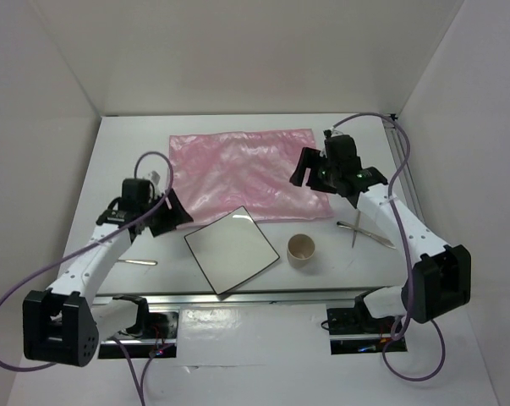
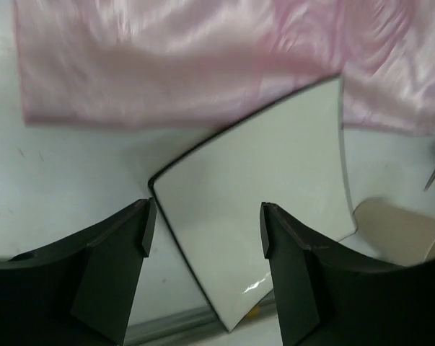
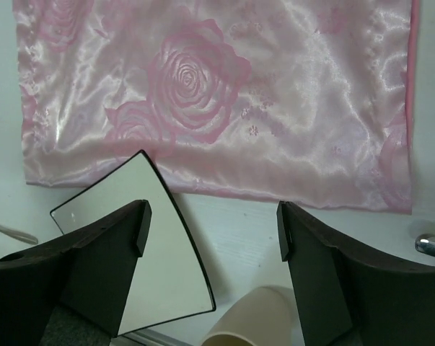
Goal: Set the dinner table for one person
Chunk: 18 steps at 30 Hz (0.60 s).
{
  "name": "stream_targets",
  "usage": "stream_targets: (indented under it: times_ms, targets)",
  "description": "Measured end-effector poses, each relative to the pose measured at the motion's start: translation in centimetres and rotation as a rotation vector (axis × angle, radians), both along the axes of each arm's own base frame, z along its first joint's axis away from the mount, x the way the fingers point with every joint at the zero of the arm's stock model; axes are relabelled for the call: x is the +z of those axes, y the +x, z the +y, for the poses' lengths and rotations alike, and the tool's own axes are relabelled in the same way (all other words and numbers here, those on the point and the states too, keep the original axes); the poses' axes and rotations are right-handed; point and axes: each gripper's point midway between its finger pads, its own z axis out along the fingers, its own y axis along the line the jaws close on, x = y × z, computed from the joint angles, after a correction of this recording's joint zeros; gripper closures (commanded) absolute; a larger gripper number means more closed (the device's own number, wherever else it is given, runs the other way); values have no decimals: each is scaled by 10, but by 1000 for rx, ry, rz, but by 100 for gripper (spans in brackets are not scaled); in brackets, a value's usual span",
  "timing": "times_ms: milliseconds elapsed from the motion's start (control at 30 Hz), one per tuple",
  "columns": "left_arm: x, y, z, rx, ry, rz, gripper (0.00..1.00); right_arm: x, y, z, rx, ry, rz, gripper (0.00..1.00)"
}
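Note:
The dinner table (image 1: 128,152) is a white top with metal rails along the near edge. A shiny pink cloth (image 1: 242,169) lies flat across its back half. In front of it sits a square white plate (image 1: 231,250) with a dark rim, turned cornerwise, one corner just over the cloth's edge. A beige cup (image 1: 302,249) stands to the plate's right. My left gripper (image 1: 172,216) hovers open above the table left of the plate (image 2: 260,180), holding nothing. My right gripper (image 1: 335,182) hangs open over the cloth's near right corner (image 3: 217,94), also holding nothing.
Two metal utensils (image 1: 364,230) lie crossed on the table right of the cup. A spoon (image 1: 140,262) lies near the front edge at the left. White walls enclose the table on three sides. The cup (image 3: 257,321) shows below the right gripper's fingers.

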Motion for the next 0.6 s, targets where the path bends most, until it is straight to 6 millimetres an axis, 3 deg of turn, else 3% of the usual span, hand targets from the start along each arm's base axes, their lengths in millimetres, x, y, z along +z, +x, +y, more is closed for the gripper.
stream_targets:
  times_ms: [167, 267, 433, 600]
  targets:
    - [-77, -57, -20, -4, -140, 158, 19, -7, -14, -7, 1, -34, 33, 13]
    - [-84, -64, -22, 22, -174, 168, 16, -19, -22, -13, -1, -63, 72, 10]
    - [-73, -41, -26, 10, -202, 41, 19, -34, -33, -18, -2, -88, 119, 8]
    - [-96, -42, -31, 0, -243, 5, 25, -35, -34, -18, -2, -91, 125, 8]
